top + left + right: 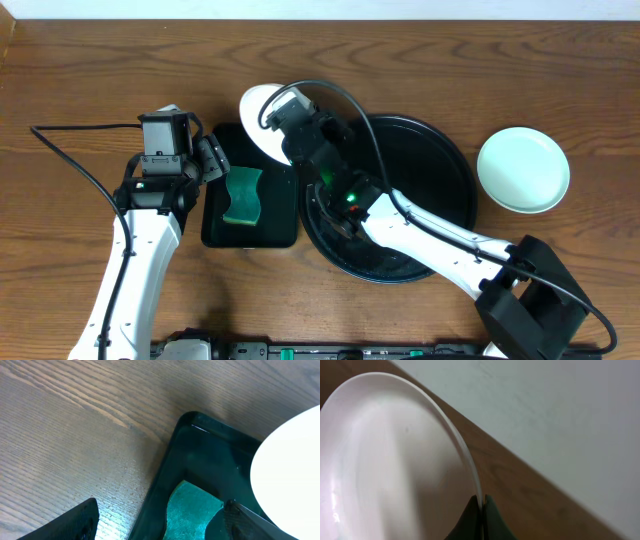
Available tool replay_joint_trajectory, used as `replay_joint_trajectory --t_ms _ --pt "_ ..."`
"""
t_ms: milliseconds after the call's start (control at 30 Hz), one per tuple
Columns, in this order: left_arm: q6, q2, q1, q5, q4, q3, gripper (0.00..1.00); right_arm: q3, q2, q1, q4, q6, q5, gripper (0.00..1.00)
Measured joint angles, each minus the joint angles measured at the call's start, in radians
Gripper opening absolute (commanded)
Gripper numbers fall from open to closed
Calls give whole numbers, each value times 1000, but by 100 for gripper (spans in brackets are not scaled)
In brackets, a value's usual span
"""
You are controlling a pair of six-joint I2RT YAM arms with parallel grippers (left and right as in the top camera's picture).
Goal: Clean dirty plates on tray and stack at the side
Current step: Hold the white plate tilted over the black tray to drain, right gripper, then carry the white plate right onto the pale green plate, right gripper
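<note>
Right pincer [481,506] clamping rim of glossy round white plate [395,460], plate tilting ahead of fingers. Left pincer [208,160] standing apart, empty, wavy green sponge [243,196] lying just beneath. Advising: steadying rim clamp, carrying plate right, away from sponge.

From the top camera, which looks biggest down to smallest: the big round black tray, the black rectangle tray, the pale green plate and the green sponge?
1. Large round black tray
2. Rectangular black tray
3. Pale mint-green round plate
4. Wavy green sponge
</note>
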Motion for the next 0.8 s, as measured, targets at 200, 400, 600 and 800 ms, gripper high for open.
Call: replay_joint_trajectory --t_ms 200,400,600,800 --pt "0 0 0 0 0 0 80 0 0 -11 -9 194 -40 1" --pt "0 0 0 0 0 0 80 0 -11 -45 -104 391 -153 1" --pt "0 0 0 0 -1 0 80 0 -92 -166 -284 629 -309 1" --pt "0 0 0 0 -1 0 80 3 -177 -367 -463 754 -531 1"
